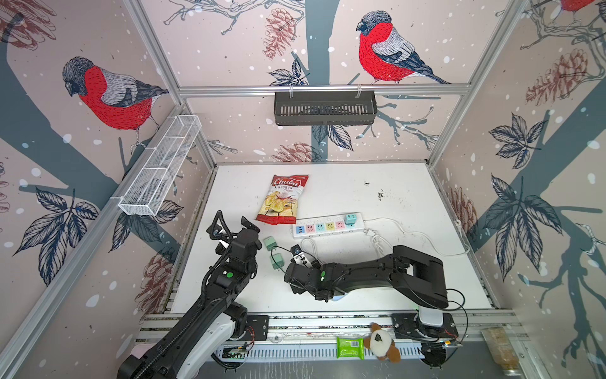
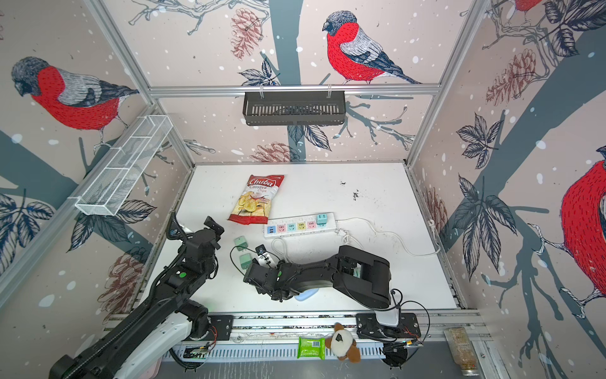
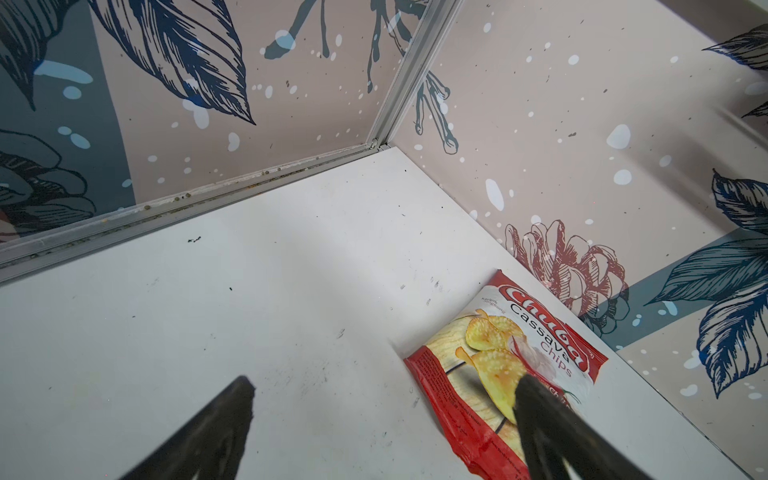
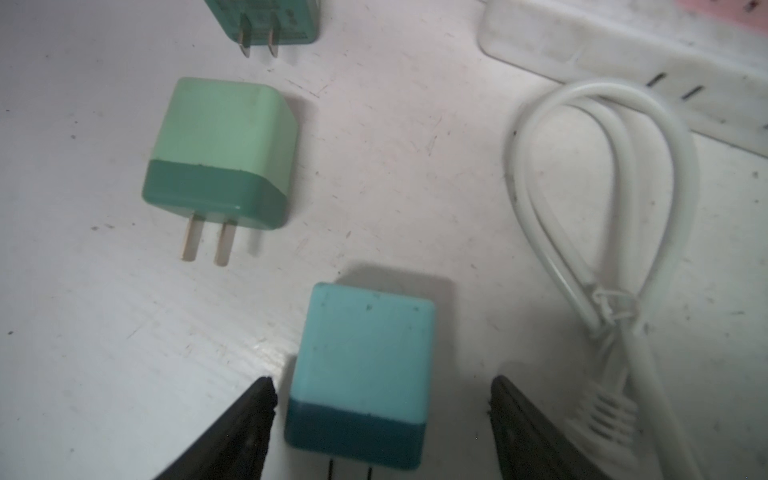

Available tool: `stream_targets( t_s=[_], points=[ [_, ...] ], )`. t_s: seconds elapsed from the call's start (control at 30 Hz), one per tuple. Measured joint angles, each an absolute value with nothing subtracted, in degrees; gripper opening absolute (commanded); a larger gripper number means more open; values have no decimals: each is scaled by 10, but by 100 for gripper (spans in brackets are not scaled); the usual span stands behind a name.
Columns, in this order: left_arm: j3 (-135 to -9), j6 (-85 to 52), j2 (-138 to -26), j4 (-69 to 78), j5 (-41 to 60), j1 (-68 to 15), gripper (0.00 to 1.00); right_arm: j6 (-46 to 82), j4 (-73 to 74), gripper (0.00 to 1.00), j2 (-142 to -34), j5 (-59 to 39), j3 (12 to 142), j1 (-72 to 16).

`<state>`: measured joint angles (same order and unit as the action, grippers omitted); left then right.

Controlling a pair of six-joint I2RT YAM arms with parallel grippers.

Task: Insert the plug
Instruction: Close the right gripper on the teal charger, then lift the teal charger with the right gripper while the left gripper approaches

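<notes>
Plug (image 4: 361,374): a small blocky cube, pale blue over most of the body, with a darker blue band at the pronged end and two thin dark prongs only just showing at the edge of the right wrist view. Lying flat on the white counter (image 4: 83,332), between the two fingers of the right claw (image 4: 380,399), pronged end toward the wrist. Hidden beneath that claw in both top views.

Right claw spread, pinching nothing. One black fingertip (image 4: 257,399) just beside the plug's side, with a sliver of counter between. Opposite fingertip clearly apart from the plug. Right arm stretched low along the front of the counter, reaching over the middle toward the left side.

Just beyond the plug, two green plugs: the nearer (image 4: 220,153) flat with its pale metal prongs bare, the farther (image 4: 266,20) cut off by the view's edge. To one side, a looped, tied white cord (image 4: 602,208). Past it, the white power strip (image 1: 328,224), with another blue plug (image 1: 351,219) seated at the end nearest the strip's own cord.

Above the counter, left claw (image 3: 382,399) spread wide and empty, aimed toward the back left corner. Bag of cassava chips (image 3: 507,374) partly behind one finger. Left arm bent and raised.
</notes>
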<state>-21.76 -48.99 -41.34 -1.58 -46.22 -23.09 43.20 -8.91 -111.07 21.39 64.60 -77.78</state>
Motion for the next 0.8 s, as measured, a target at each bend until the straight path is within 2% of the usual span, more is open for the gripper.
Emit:
stream_targets(
  t_s=[0.5, 0.63, 0.8],
  points=[
    [-210, -450, -413, 10, -426, -231, 97, 388, -51, 32, -1120, 191, 648, -774],
    [-211, -442, -406, 11, -409, -231, 97, 374, -46, 26, -1082, 184, 637, -768],
    [-206, -412, -389, 38, -359, -231, 97, 337, -10, 21, -976, 217, 589, -747]
  ],
)
